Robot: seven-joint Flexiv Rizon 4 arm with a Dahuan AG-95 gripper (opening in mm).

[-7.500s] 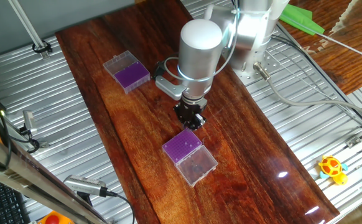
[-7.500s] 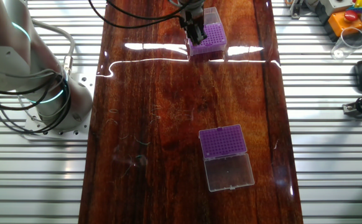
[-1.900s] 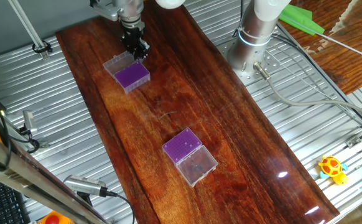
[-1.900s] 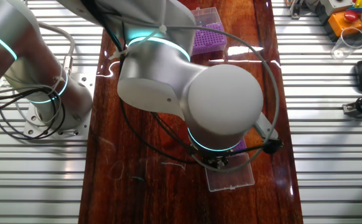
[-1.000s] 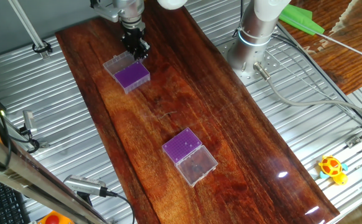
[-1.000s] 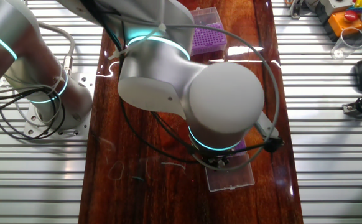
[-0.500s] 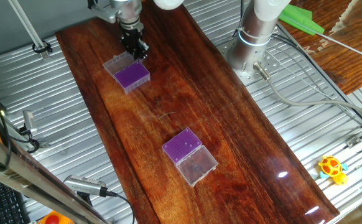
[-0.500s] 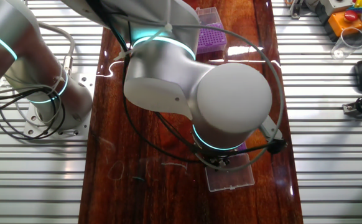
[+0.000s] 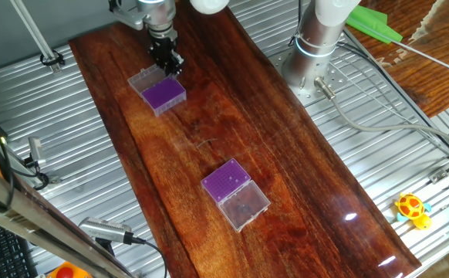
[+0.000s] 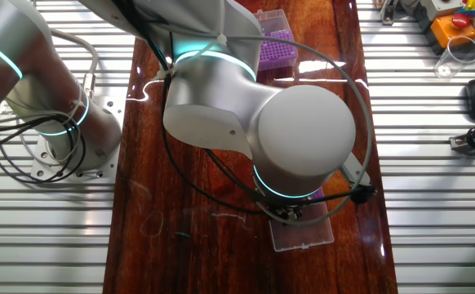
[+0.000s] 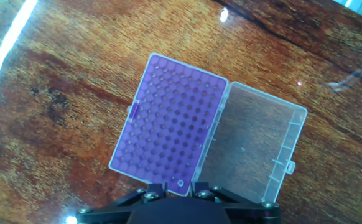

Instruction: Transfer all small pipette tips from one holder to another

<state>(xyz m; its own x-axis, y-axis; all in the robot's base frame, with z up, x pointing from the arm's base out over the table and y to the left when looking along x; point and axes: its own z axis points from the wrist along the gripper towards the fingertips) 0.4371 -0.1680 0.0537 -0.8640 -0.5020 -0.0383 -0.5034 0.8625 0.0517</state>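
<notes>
The black two-finger gripper (image 9: 167,62) hangs over the far purple tip holder (image 9: 165,93), a rectangular perforated rack with a clear plastic lid (image 11: 252,151) folded open flat beside it on the glossy dark wooden table (image 9: 286,162). Its fingers (image 11: 180,185) sit partly open, holding nothing. The second purple holder (image 9: 227,181) stands well apart, nearer on the table, with its clear lid open too.

Two purple tip holders, far one (image 9: 163,93) and near one (image 9: 227,183), lie well apart, clear lids open.
</notes>
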